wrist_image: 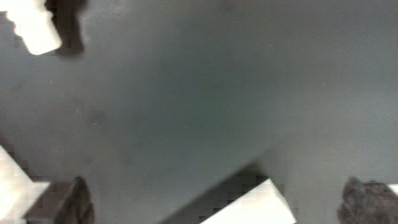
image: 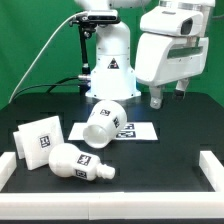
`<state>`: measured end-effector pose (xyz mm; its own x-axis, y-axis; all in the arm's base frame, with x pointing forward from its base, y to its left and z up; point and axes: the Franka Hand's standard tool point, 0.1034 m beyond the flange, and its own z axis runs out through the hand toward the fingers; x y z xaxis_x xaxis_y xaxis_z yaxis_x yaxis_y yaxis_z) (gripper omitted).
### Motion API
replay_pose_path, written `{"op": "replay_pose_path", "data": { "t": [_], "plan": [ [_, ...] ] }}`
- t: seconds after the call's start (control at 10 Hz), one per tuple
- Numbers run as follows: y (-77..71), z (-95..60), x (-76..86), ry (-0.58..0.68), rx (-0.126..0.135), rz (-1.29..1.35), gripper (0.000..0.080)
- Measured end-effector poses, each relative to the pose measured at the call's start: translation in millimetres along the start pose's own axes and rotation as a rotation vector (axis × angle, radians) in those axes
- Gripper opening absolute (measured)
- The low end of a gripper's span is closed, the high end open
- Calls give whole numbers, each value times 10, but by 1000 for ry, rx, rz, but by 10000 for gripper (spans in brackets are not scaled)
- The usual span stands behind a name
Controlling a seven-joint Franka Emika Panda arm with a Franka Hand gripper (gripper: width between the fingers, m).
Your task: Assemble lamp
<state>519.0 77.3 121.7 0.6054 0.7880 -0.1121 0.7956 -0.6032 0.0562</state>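
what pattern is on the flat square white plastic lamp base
The flat square white base carries a black-and-white square tag; clearest in the exterior view.

I count three white lamp parts on the dark surface point(image: 170, 150): one flat square base point(image: 40, 140), one rounded bulb point(image: 78, 163) and one tapered shade point(image: 105, 121). There is one marker board point(image: 143, 130). The shade lies on it, and the base and bulb lie off it toward the exterior view's left. One pedestal point(image: 110, 65) stands behind it. One gripper point(image: 170, 97) with two fingers point(image: 155, 99) hangs above.
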Motion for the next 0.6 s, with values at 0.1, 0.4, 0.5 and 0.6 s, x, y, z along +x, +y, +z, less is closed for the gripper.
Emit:
{"op": "replay_pose_path", "data": {
  "t": [0.1,0.4,0.5,0.6],
  "plan": [
    [-1,1,-1,0,0,1,700],
    [-4,6,-1,0,2,1,700],
    [-3,8,-3,0,3,0,700],
    [20,-1,-24,1,4,-8,700]
  ]
}}
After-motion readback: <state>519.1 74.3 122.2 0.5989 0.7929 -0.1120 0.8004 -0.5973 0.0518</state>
